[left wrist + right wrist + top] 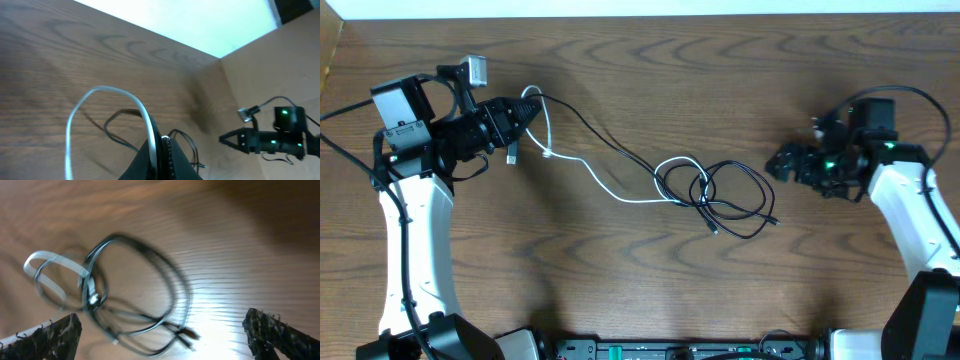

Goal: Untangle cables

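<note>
Your left gripper [527, 108] is raised high over the left side of the table [620, 60], jaws pinched fully together on a small loop of the white cord [590, 175]. The left wrist view confirms it: the cord [100, 90] arcs up and drops straight into the closed tips [161, 150].

One black strand leaves from the same spot. I can't tell whether it's pinched too or just lies against the fingers.

From there the white cord runs down, then right across the wood to mid-table, where its far end goes into the black cords [720, 190].

The black cords are the tangle, with several overlapping loops lying flat just right of centre. Two small plug ends poke out on the lower right side. One long black strand runs back up-left to your left gripper. In the left wrist view a bit of black [117, 115] shows behind the white arc.

Your right gripper [772, 165] is just right of the tangle, jaws spread wide and holding nothing. Its wrist view (blurred) has one finger [55, 335] at each bottom corner. The black loops [170, 280] and a white loop [45, 262] lie on the wood ahead of the opening [161, 322], apart from both fingers.
</note>
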